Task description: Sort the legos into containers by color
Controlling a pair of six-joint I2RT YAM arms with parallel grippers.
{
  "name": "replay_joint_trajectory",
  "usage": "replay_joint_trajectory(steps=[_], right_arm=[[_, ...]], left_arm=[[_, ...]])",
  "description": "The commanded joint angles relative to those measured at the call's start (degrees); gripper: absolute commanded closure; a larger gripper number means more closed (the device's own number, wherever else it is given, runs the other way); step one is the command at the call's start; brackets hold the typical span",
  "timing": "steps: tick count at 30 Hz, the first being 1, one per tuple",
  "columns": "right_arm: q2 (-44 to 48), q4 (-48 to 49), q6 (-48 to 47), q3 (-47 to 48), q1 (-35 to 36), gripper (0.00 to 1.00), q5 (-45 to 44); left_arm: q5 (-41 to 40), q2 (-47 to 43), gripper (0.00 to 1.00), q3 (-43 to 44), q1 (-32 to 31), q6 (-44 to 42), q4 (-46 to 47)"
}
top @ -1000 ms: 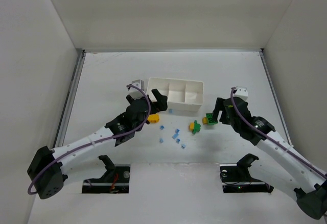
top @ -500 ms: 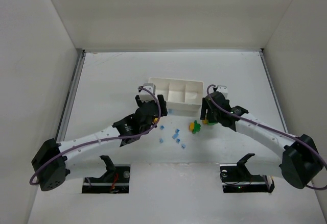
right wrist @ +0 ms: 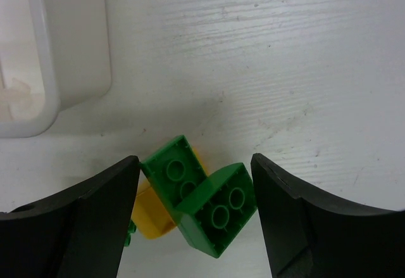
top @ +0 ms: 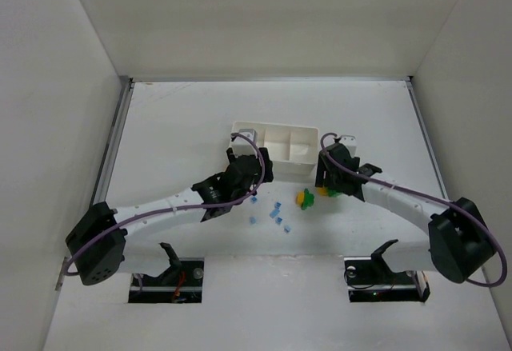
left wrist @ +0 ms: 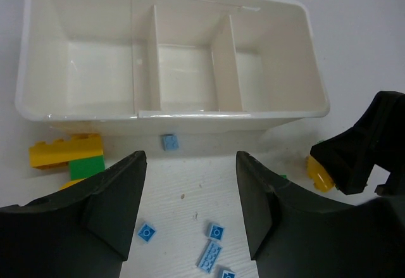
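The white three-compartment tray [top: 298, 157] stands mid-table; in the left wrist view all three compartments of the tray [left wrist: 171, 114] are bare. My left gripper [top: 258, 169] is open and empty just in front of it, above several small light blue legos [left wrist: 216, 230]. A yellow and green brick stack [left wrist: 66, 154] lies at its left, and one blue tile [left wrist: 169, 142] lies by the tray wall. My right gripper [top: 324, 179] is open, and its fingers [right wrist: 95, 214] straddle joined green bricks [right wrist: 205, 202] on a yellow one [right wrist: 152, 218], without touching.
A second yellow and green cluster [top: 305, 199] lies left of the right gripper. Light blue pieces [top: 277, 212] are scattered below the tray. The tray's right corner [right wrist: 50, 69] is close above the right gripper. White walls enclose the table.
The left gripper has moved right and forward along the tray front, covering the yellow stack in the top view. The right gripper has swung left and down over the green bricks.
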State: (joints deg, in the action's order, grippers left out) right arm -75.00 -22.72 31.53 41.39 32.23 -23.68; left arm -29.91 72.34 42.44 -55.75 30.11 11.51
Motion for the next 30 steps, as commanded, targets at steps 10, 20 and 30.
replay_joint_trajectory(steps=[10,20,30], right_arm=[[11.11,-1.01,4.50,-3.76,2.00,0.14,-3.40],[7.60,4.70,4.16,-5.09,3.23,0.14,5.57],[-0.93,5.67,2.31,-2.28,3.23,0.36,3.83]], left_arm=[[3.28,-0.44,0.38,-2.71,-0.02,1.09,6.77],[6.35,-0.18,0.38,-3.94,1.83,2.58,7.30],[7.59,0.09,0.38,-4.99,2.44,3.91,8.36]])
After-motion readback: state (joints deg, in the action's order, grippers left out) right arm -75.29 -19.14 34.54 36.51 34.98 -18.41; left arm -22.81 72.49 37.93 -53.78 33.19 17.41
